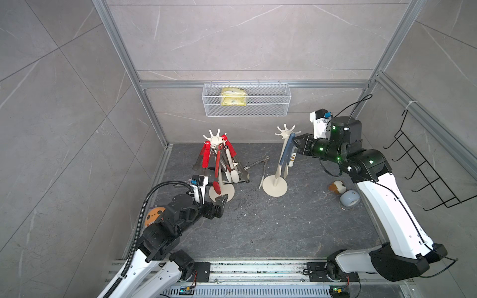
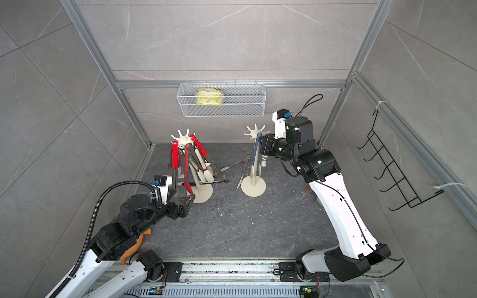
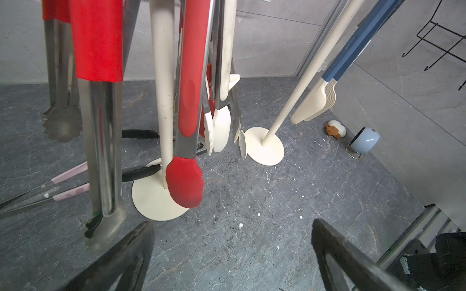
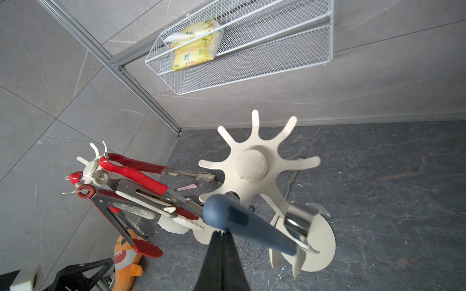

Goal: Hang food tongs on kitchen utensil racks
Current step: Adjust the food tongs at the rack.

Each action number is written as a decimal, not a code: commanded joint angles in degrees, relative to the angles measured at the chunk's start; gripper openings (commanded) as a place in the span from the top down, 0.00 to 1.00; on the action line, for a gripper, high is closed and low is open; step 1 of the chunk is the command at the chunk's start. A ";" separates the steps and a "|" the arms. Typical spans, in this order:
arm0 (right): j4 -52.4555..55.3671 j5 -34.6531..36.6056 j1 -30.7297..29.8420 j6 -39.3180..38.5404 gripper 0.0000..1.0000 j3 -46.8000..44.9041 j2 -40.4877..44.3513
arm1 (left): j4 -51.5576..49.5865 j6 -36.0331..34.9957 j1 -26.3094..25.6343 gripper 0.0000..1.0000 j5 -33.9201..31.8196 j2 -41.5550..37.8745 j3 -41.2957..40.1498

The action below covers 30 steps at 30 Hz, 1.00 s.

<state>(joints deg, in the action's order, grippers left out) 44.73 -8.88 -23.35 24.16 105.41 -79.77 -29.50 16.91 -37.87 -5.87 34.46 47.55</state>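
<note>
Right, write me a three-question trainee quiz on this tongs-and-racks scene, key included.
1. True or false: no red-handled steel tongs hang on the cream star-topped rack where the blue-grey-handled, cream-tipped tongs are.
2. The right gripper, by the top end of the blue-grey tongs, has its fingers: A wide open, B shut, C out of view.
3. Where do the bare steel tongs rest?

Key:
1. True.
2. B.
3. Lying on the dark grey stone-look tabletop, beside that rack's round base.
</note>
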 commanded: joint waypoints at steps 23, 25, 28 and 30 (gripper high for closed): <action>-0.42 -1.66 2.00 -1.00 0.96 -0.28 1.02 | 1.48 0.20 0.20 0.01 -0.69 -0.36 1.75; -0.08 -1.57 2.00 -0.63 0.93 -1.28 2.24 | 1.63 0.20 0.20 0.01 -0.67 -0.27 1.82; 0.33 -0.90 2.13 0.23 0.89 -3.67 4.66 | 1.63 0.19 0.25 0.01 -0.62 -0.19 2.14; 0.64 -0.61 2.23 1.00 0.85 -5.58 6.52 | 1.63 0.17 0.25 0.01 -0.59 -0.27 2.21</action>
<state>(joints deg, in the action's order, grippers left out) 43.77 -10.07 -21.43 24.40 102.00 -75.88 -29.52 16.93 -37.87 -5.93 34.33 47.57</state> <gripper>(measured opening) 0.137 0.993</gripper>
